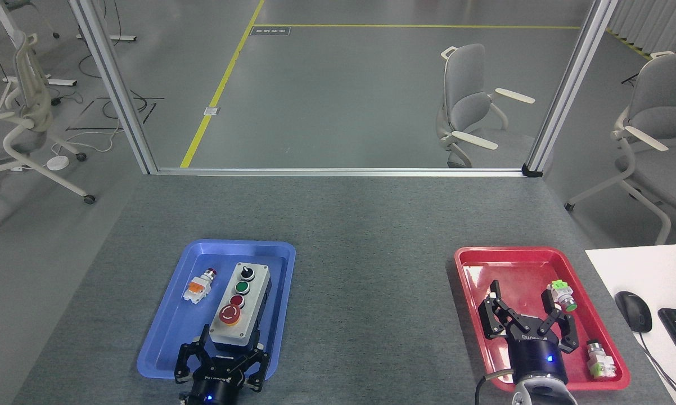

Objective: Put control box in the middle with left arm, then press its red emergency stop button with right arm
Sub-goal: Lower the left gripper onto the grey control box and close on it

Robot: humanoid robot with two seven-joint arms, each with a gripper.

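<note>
Lying lengthwise in the blue plastic tray [163, 343], the oblong grey-lidded control box [240, 304] is pointing its black knob away and its big red emergency stop button [229, 315] toward the left end effector [230, 344], whose spread fingers are flanking the box's near end. The right end effector [522, 311] is hanging spread over the red plastic tray [473, 264] on the grey felt bench [372, 270]

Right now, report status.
Left gripper open, straddling near end of grey-lidded control box in blue tray. Right gripper open over red tray. Middle bare.
</note>
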